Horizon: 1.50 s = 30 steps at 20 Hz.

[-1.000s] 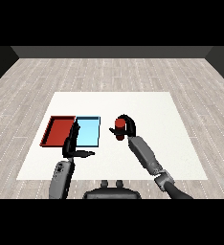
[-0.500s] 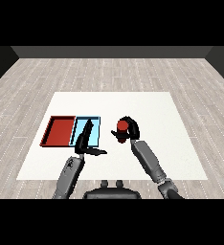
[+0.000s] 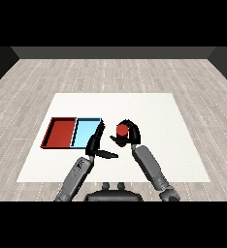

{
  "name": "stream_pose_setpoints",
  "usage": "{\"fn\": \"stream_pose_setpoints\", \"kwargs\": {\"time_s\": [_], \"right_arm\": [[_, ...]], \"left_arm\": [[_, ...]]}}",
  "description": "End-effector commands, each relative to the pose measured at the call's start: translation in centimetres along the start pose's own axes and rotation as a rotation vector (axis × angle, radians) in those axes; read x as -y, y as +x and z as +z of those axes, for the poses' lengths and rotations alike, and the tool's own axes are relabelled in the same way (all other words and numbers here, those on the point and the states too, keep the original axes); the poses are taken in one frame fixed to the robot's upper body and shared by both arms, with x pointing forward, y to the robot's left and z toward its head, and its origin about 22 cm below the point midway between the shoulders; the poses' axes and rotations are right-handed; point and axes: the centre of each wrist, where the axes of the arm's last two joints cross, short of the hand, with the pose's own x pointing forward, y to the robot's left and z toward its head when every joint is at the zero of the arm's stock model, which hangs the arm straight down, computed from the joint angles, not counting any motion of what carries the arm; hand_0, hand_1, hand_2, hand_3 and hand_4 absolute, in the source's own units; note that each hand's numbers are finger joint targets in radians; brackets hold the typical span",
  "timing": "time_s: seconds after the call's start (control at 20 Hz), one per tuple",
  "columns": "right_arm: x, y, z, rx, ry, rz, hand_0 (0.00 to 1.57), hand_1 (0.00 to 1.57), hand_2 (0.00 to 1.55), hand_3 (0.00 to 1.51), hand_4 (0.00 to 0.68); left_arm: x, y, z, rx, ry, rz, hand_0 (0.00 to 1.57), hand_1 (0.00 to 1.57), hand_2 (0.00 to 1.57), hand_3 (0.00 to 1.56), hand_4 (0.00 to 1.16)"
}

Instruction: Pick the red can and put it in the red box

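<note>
The red can [image 3: 121, 130] is held upright above the middle of the white table, right of the trays. My right hand [image 3: 131, 135] curls round it from the right and behind, with the thumb on its near left side. The red tray [image 3: 52, 132] lies at the left, and the light blue tray [image 3: 86, 131] lies against its right side. My left hand [image 3: 96, 144] is open, fingers straight and pointing away from me over the blue tray's right edge, thumb stretched to the right toward the can. It touches nothing that I can see.
The white table [image 3: 159, 111] spreads wide around the trays, with bare surface to the right and behind the can. Grey wooden floor surrounds it. Both forearms come in from the bottom.
My left hand has swung right, from between the trays to the blue tray's right edge. My right hand and the can have shifted slightly left toward the trays.
</note>
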Motion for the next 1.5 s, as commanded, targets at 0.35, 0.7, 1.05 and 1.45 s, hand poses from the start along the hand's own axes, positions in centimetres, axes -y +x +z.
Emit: {"fn": "stream_pose_setpoints", "kwargs": {"time_s": [0.35,0.7,1.05,1.45], "right_arm": [[-1.2,-0.4,0.5,0.026,0.046,-0.038,1.41,1.41,1.43,1.41,0.618],[-3.9,1.3,0.1,0.039,0.102,-0.056,1.43,1.43,1.44,1.40,0.599],[-5.8,3.4,1.9,0.039,0.134,-0.091,1.44,1.44,1.43,1.39,0.600],[-6.0,3.5,1.0,0.057,0.114,-0.089,1.46,1.46,1.45,1.40,0.523]], "left_arm": [[1.4,-0.3,-2.6,-0.037,-0.031,-0.029,0.00,0.00,0.00,0.00,0.00],[1.3,-1.4,-3.6,-0.073,-0.033,-0.050,0.00,0.00,0.00,0.00,0.00],[2.4,-1.9,-2.6,-0.072,-0.069,-0.046,0.00,0.00,0.00,0.00,0.00],[5.1,-0.6,-2.8,-0.058,-0.056,-0.052,0.00,0.00,0.00,0.00,0.00]]}}
